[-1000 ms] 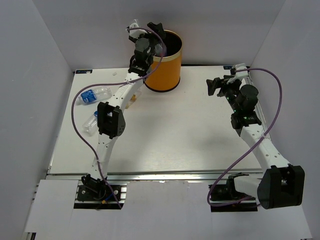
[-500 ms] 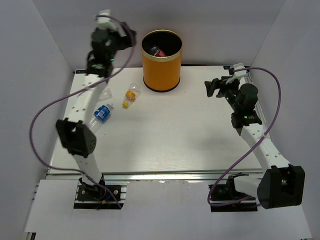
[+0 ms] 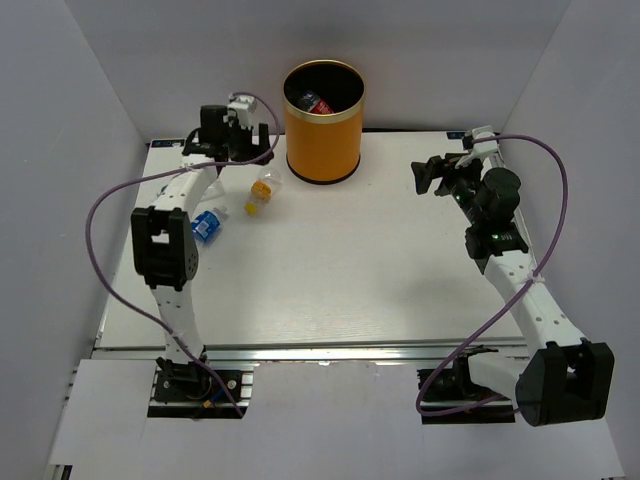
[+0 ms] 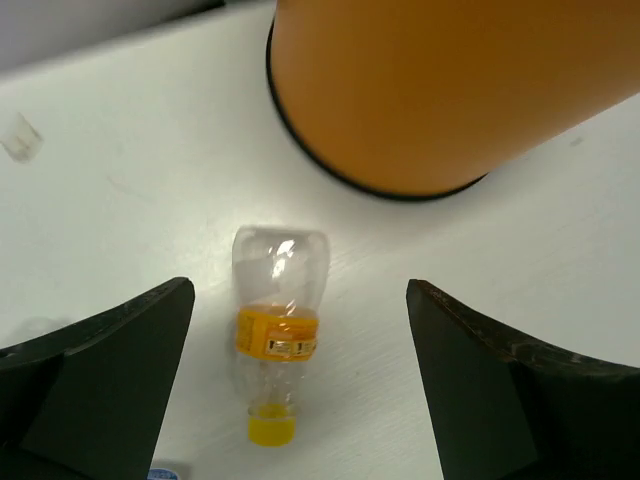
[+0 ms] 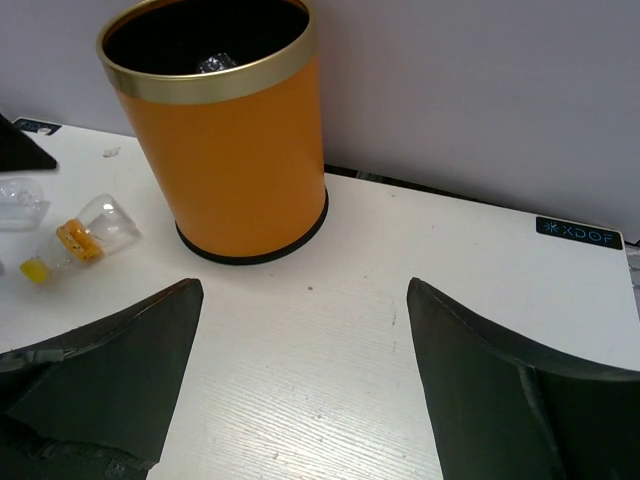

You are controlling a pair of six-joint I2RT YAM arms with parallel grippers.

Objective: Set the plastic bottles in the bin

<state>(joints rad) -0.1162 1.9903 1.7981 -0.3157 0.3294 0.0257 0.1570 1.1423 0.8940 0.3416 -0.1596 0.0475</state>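
The orange bin [image 3: 322, 125] stands at the back middle, with a red-labelled bottle [image 3: 318, 102] inside it. An orange-capped clear bottle [image 3: 261, 190] lies on the table just left of the bin. A blue-labelled bottle [image 3: 207, 225] lies further left, partly behind the left arm. My left gripper [image 3: 250, 145] is open and empty. It hovers over the orange-capped bottle [image 4: 277, 320], which lies between the spread fingers [image 4: 100, 380] with the bin [image 4: 440, 90] beyond. My right gripper [image 3: 425, 172] is open and empty at the right, facing the bin [image 5: 225, 130].
White walls enclose the table [image 3: 350, 260] on the left, back and right. The right wrist view shows the orange-capped bottle [image 5: 85, 235] and another clear bottle [image 5: 20, 200] at its left edge. A purple cable loops off each arm.
My left gripper has left the bin's rim, swung out to the left, and come down over the orange-capped bottle. The red-labelled bottle now shows inside the bin. The right arm barely moved.
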